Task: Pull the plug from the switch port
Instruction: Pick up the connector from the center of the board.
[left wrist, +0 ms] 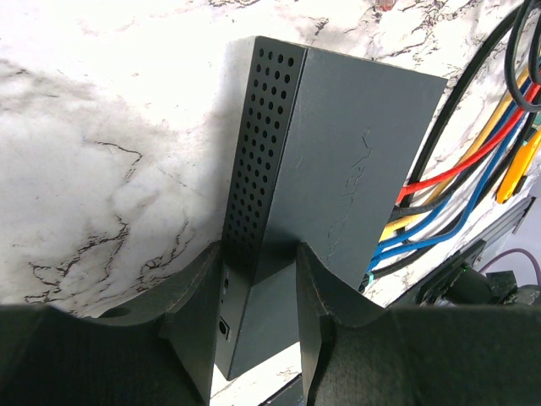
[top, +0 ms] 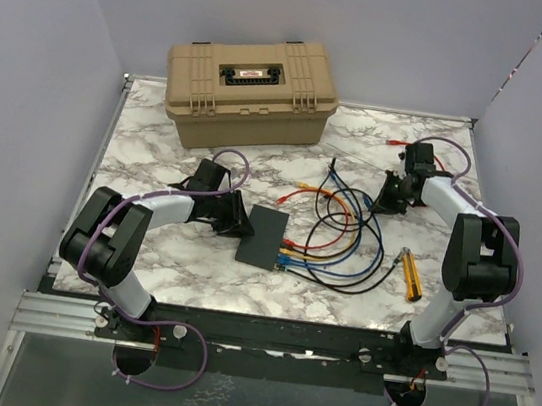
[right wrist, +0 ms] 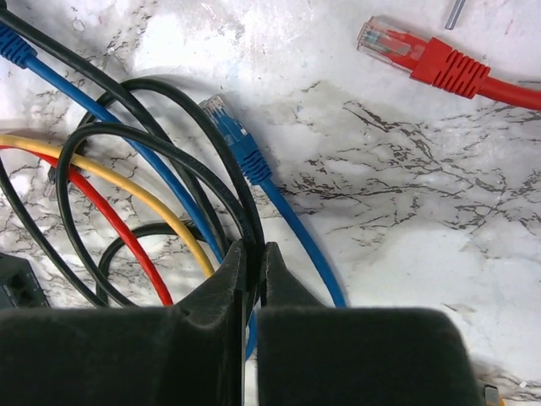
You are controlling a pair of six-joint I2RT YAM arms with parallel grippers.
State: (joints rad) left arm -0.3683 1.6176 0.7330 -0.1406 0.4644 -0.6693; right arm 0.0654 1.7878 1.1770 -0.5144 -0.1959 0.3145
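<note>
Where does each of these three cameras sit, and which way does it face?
Top external: fixed above and behind the arms, looking down over the table toward the toolbox; left arm and right arm show at the bottom.
Left wrist: on the left arm, looking along the left gripper, its fingers clamping the switch.
Right wrist: on the right arm, looking down past the right gripper, shut on a black cable.
Shared: top and left wrist both show the switch and coloured cables.

matt black switch [left wrist: 363, 161]; glossy marbled table [top: 148, 145]
</note>
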